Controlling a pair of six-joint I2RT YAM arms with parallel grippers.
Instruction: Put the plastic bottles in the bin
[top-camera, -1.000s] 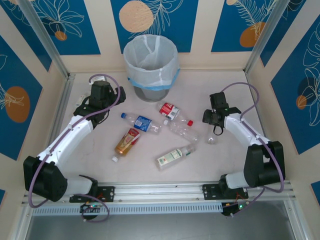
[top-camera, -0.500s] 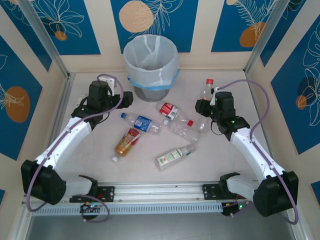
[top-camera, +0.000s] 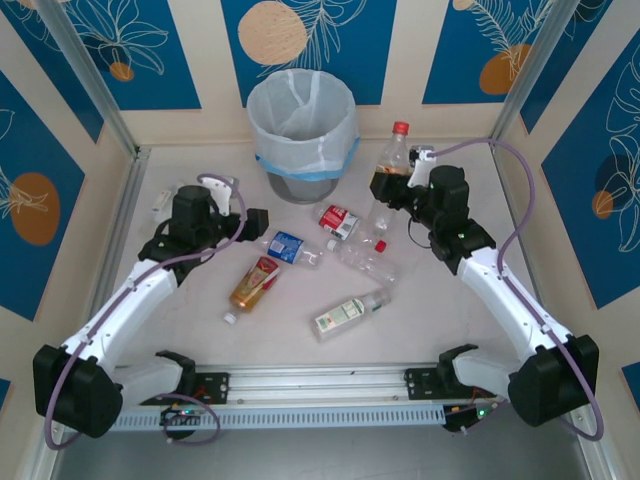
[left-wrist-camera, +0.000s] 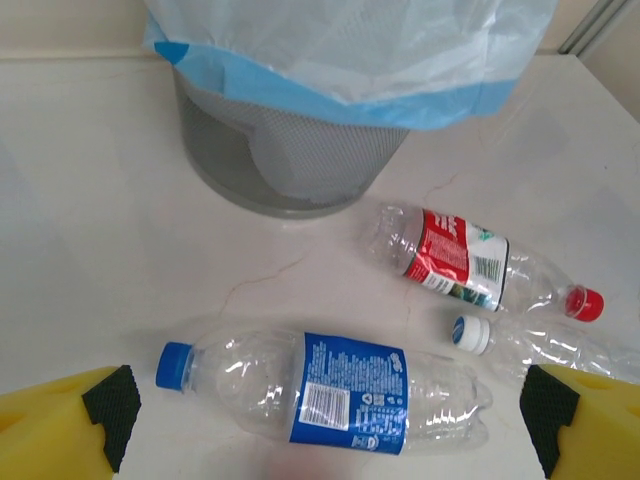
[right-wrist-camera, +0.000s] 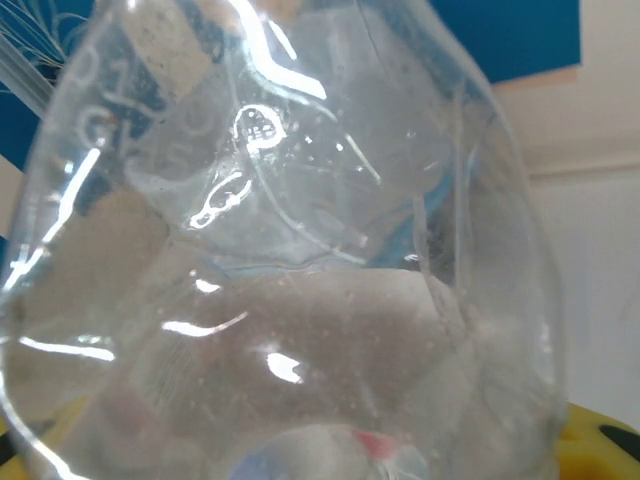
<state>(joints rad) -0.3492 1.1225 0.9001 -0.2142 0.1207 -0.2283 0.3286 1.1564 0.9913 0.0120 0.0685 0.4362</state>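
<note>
1. The right claw (top-camera: 405, 192) is clamped on the held bottle (top-camera: 386, 172). The bottle stands nearly upright in the grip, red cap on top, off the bench (top-camera: 440, 320).
2. From the right wrist, the held bottle's clear, dented wall (right-wrist-camera: 280, 250) sits right against the camera. A yellow finger (right-wrist-camera: 600, 440) shows at the lower right corner.
3. The bin (top-camera: 300, 150) stands to the left of the right claw and a little beyond it, near the held bottle but apart from it. Its white bag with a light-blue band hangs over a grey mesh wall.
4. The left claw (top-camera: 256, 218) has its jaws wide apart and grips nothing. It hangs high over the bench.
5. From the left wrist, the black pads (left-wrist-camera: 110, 405) sit at the two bottom corners. The blue bottle (left-wrist-camera: 345, 390) lies on its side crosswise just in front of the left claw, its blue cap toward the left finger.
6. Beyond the blue bottle from the left claw lies the red bottle (left-wrist-camera: 455, 258), on its side with its red cap to the right. Just right of it is the clear bottle (left-wrist-camera: 540, 345), its white cap near the red bottle's label. The bin's mesh wall stands farther ahead.
7. The gold bottle (top-camera: 255, 283) lies on its side behind the left claw, toward the arm bases.
8. The green bottle (top-camera: 345, 315) lies on its side between the two arms, well apart from both claws.
</note>
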